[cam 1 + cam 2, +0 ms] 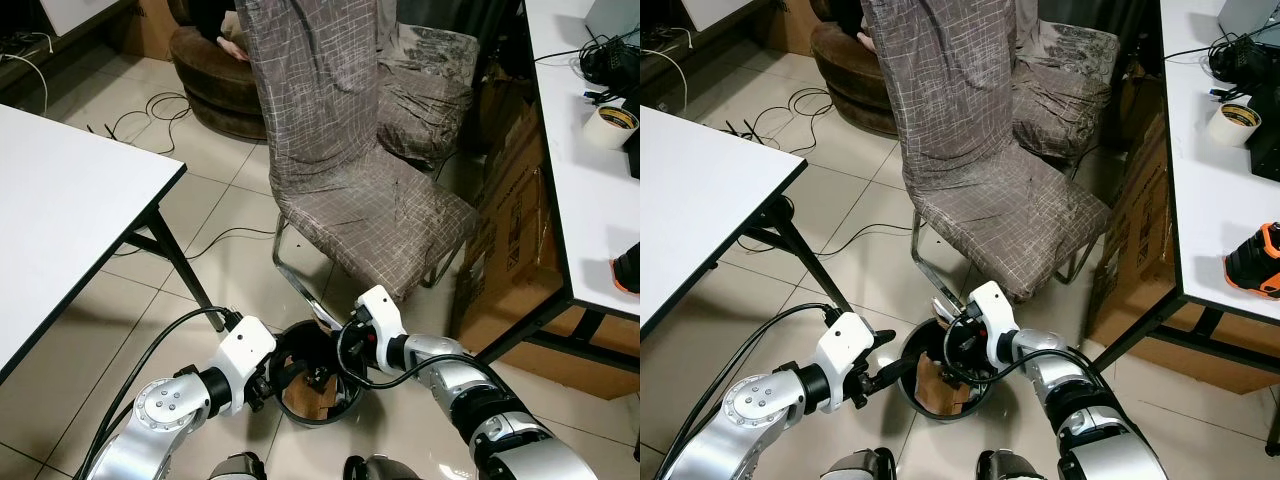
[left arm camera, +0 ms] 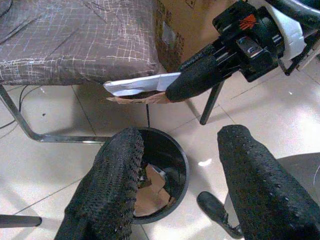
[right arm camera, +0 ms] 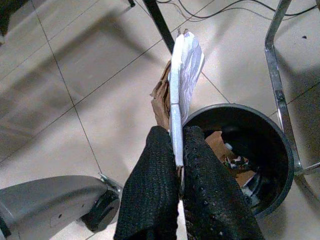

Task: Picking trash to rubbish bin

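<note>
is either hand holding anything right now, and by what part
The right hand pinches a flat white piece of trash, with brown paper behind it, by its lower end, over the black bin. The left hand is open, holding nothing.

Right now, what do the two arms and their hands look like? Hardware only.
Both arms are silver metal with rounded joints, white wrist housings and looping black cables. The left hand has two long black fingers with a dimpled rubbery texture. The right hand has the same textured black fingers; an orange mark sits on its black base.
</note>
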